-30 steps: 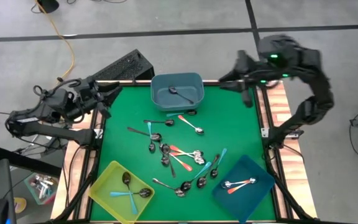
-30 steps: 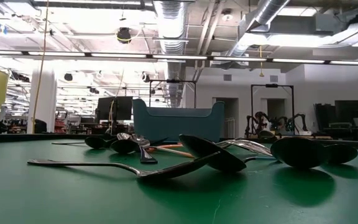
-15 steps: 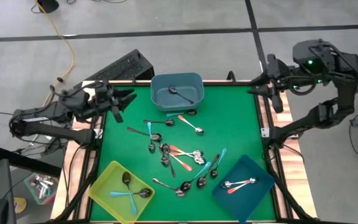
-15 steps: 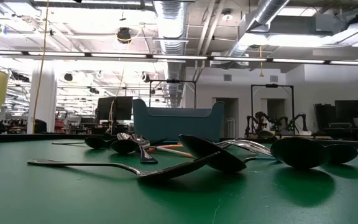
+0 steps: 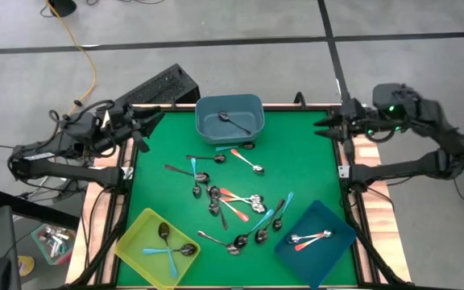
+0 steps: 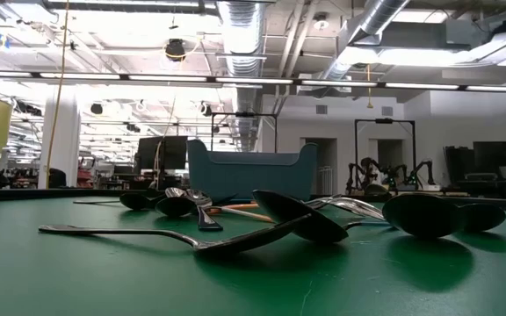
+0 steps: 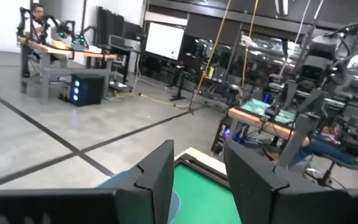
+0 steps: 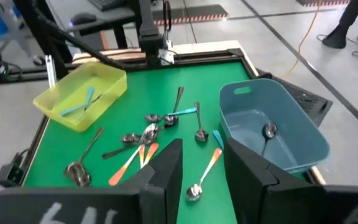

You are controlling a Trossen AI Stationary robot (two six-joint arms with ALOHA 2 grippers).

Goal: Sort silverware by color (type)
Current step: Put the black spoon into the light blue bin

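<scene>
1. The silverware [image 5: 232, 205] lies scattered over the middle of the green worktop [image 5: 304, 161], between the grey-blue bin [image 5: 229, 119] at the far edge, the yellow bin [image 5: 159, 246] at the near left corner and the dark blue bin [image 5: 316, 238] at the near right corner. At least one spoon already lies in each bin.
2. The left tool [image 5: 142, 129] hangs at the far left corner of the worktop; its jaws stand apart with nothing between them. The pile lies inward and nearer the front edge from it.
3. The right tool [image 5: 331, 129] hangs over the far right edge, jaws likewise apart and empty. Its wrist view looks down across the pile, so the spoons lie ahead of it and below.
4. Most handles run diagonally. A red-handled spoon [image 5: 248, 161] just in front of the grey-blue bin is among the closest to either tool; neither arm looks clearly nearer to it.
5. Compared with a second ago, the right arm has drawn back and lowered toward the worktop's right edge, while the left tool has shifted only slightly at its corner. The spoons have not moved.
</scene>
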